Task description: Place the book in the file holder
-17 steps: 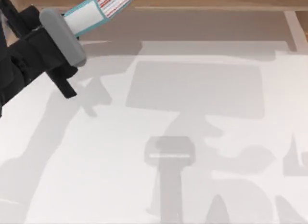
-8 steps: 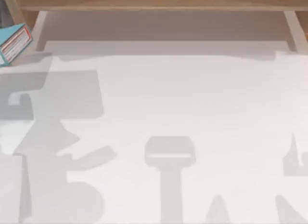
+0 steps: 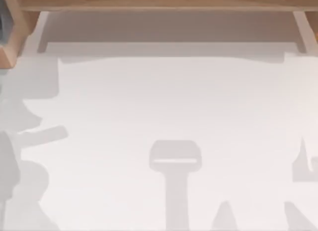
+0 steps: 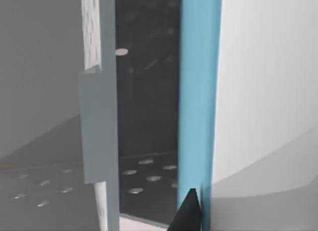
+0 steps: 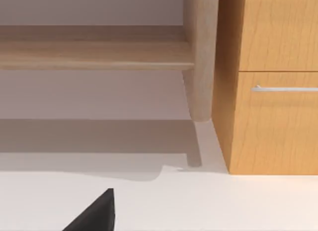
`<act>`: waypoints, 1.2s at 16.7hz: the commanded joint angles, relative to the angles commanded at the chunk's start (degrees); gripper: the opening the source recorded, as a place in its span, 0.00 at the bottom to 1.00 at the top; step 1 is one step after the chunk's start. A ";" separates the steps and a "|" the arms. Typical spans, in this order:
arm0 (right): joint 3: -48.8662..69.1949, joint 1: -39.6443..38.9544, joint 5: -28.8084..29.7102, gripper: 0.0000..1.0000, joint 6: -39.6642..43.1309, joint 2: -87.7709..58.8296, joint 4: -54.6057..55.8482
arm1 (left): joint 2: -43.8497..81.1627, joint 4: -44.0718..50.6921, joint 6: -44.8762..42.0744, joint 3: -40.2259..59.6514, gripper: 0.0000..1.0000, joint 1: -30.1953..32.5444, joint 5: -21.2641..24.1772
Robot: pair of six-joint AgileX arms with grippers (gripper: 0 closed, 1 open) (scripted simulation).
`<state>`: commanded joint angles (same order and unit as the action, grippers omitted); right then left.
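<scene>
White table point(image 3: 164, 107) under soft shadows, with a long wooden shelf board point(image 3: 159, 1) across the far edge.

At the top view's far left edge a corner of the file holder point(image 3: 11, 42) juts in, light-brown wood with a sliver of bluish-grey inside. The left wrist view looks along the book point(image 4: 198, 102), whose teal cover runs upright through the picture, with the white face beside it. One dark fingertip point(image 4: 185, 215) of the left gripper lies against the teal cover at its near end; whether the jaws pinch the book I cannot tell. Beyond the book lies a dark floor dotted with pale spots, and a grey panel point(image 4: 99, 126) stands apart from the cover. The right wrist view shows the shelf's leg point(image 5: 199, 57) beside a wooden drawer cabinet point(image 5: 273, 82), and one dark fingertip point(image 5: 94, 213) of the parked right gripper.
</scene>
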<state>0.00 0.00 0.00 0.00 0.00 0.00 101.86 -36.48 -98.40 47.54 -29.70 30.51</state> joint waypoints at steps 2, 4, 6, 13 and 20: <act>0.00 0.00 0.00 1.00 0.00 0.00 0.00 | 3.59 -0.49 -1.44 3.03 0.00 0.02 0.51; 0.00 0.00 0.00 1.00 0.00 0.00 0.00 | 5.52 -0.64 -2.03 4.49 0.00 0.17 0.72; 0.00 0.00 0.00 1.00 0.00 0.00 0.00 | 5.52 -0.64 -2.03 4.49 0.00 0.17 0.72; 0.00 0.00 0.00 1.00 0.00 0.00 0.00 | 6.29 -0.61 -1.81 5.92 0.00 0.73 0.21; 0.00 0.00 0.00 1.00 0.00 0.00 0.00 | 10.80 -0.18 -1.19 10.67 0.00 2.52 -1.42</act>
<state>0.00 0.00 0.00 0.00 0.00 0.00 112.66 -36.66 -99.59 58.21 -27.18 29.08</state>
